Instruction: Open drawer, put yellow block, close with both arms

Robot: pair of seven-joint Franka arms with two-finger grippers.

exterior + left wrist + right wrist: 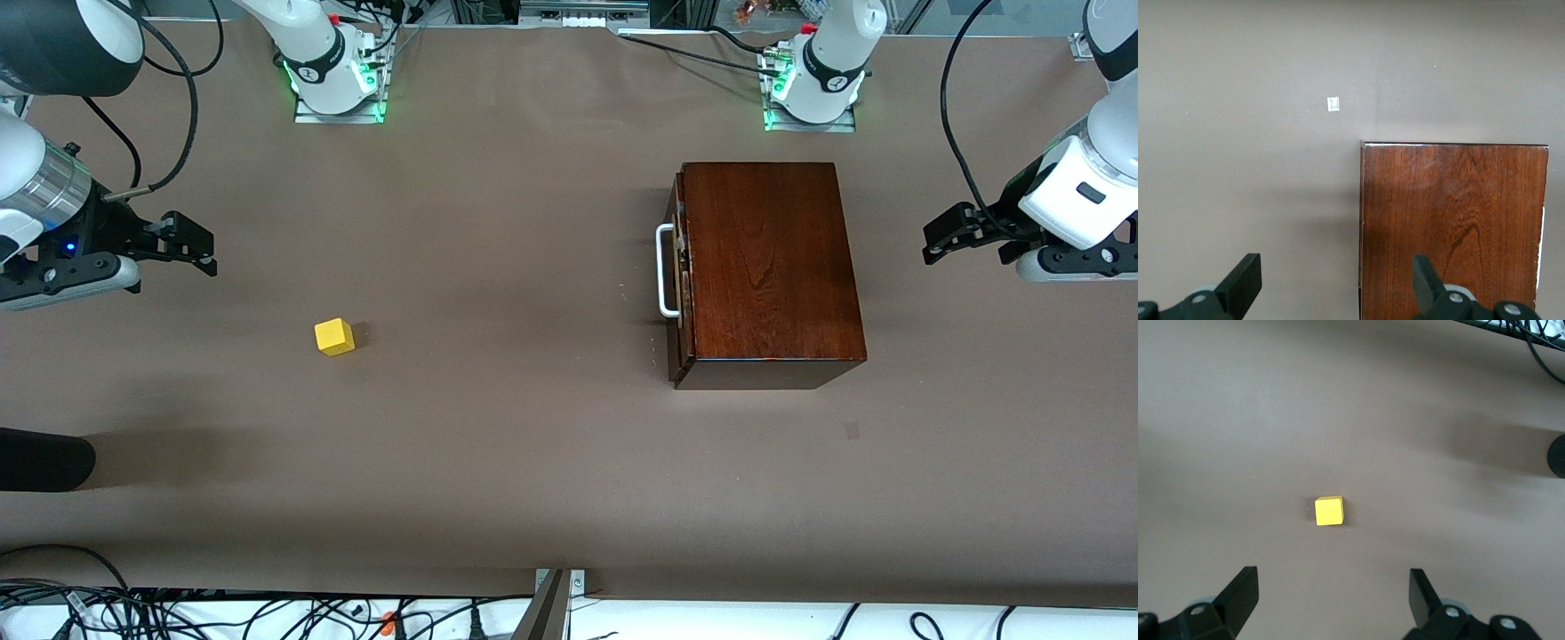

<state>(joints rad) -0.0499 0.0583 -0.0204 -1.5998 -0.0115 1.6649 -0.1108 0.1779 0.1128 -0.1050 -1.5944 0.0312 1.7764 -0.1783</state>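
Hovering with open jaws: left gripper (1331, 283), right gripper (1328, 597) over yellow block (1329, 511).

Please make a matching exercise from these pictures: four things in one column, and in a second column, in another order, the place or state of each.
Things:
1. drawer
2. yellow block
3. left gripper
4. right gripper

Places or states:
A. open, at the table end where the yellow block lies
B. shut in the wooden box, with its white handle outside
C. open, at the table end beside the wooden box
D. lying alone on the brown table, held by nothing

Pairs: 1-B, 2-D, 3-C, 4-A
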